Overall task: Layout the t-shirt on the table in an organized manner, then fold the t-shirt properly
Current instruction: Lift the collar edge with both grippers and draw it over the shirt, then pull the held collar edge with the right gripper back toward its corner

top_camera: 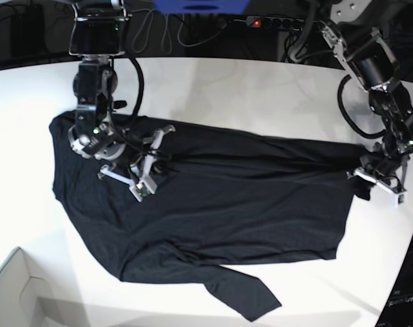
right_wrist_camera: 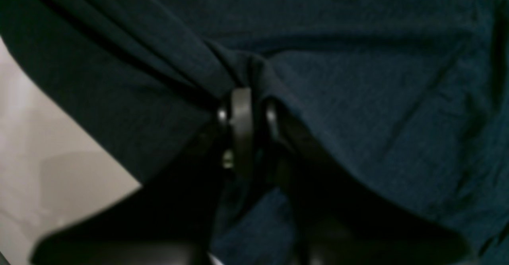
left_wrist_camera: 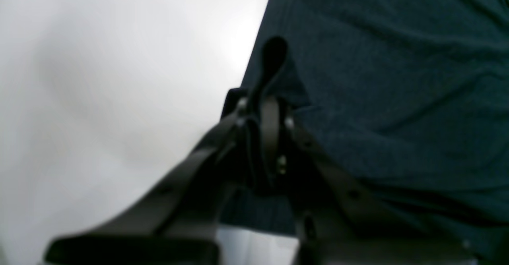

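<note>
Left tool [left_wrist_camera: 264, 110] clenched on t-shirt [top_camera: 213, 211] edge; right tool [right_wrist_camera: 248, 116] grip unclear, risking slip, bunching on tabletop [top_camera: 261, 88].

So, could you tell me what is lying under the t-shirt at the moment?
Only the table shows around the t-shirt, which lies spread on it. Whatever sits beneath the fabric is covered.

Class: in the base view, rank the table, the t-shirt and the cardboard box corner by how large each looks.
1. table
2. t-shirt
3. cardboard box corner, cut off by the frame, so only its visible part counts.
</note>
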### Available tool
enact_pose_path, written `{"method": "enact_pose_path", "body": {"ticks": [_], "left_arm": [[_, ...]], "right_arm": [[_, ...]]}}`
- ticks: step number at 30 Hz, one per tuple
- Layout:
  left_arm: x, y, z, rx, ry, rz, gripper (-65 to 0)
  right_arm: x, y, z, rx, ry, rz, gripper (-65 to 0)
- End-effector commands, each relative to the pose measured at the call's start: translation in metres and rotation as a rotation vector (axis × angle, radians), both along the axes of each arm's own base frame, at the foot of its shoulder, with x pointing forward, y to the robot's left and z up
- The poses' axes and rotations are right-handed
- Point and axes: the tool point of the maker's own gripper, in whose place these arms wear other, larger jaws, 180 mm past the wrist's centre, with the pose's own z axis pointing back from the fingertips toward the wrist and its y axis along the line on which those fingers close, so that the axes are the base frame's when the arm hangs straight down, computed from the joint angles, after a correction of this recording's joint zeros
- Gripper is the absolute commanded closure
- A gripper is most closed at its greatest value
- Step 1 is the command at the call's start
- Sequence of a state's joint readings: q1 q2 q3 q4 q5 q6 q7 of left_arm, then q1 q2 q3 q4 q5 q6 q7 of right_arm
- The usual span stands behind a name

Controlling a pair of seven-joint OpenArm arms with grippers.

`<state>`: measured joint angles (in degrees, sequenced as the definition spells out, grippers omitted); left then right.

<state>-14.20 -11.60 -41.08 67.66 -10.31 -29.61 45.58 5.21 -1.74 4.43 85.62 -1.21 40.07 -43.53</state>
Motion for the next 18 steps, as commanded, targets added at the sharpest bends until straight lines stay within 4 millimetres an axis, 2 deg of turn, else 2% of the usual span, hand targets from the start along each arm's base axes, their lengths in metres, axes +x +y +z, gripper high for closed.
{"method": "enact_pose_path", "body": {"ticks": [1, 4, 6, 9, 13, 18], "left_arm": [[0.017, 0.01, 0.021, 0.013, -0.058, 0.011, -2.0], [0.017, 0.006, 0.006, -0.026, -0.026, 0.014, -11.4], [0.017, 0.006, 0.005, -0.029, -0.026, 0.015, -19.6], [0.017, 0.006, 0.005, -0.029, -0.026, 0.015, -27.8], [0.017, 0.004, 0.005, -0.037, -0.031, 0.015, -28.8], [0.017, 0.003, 0.004, -0.042, -0.031, 0.016, -28.8]], "right_arm": [[0.013, 0.002, 0.018, 0.022, -0.06, -0.002, -13.5], [0.015, 0.0, 0.021, 0.021, -0.072, -0.009, -24.4], [0.015, -0.003, 0.03, 0.015, -0.098, -0.013, -29.7], [0.006, -0.026, 0.041, -0.025, -0.138, -0.049, -34.1], [-0.016, -0.054, 0.046, -0.079, -0.157, -0.089, -34.5], [-0.041, -0.089, 0.028, -0.14, -0.099, -0.129, -34.4]]}}
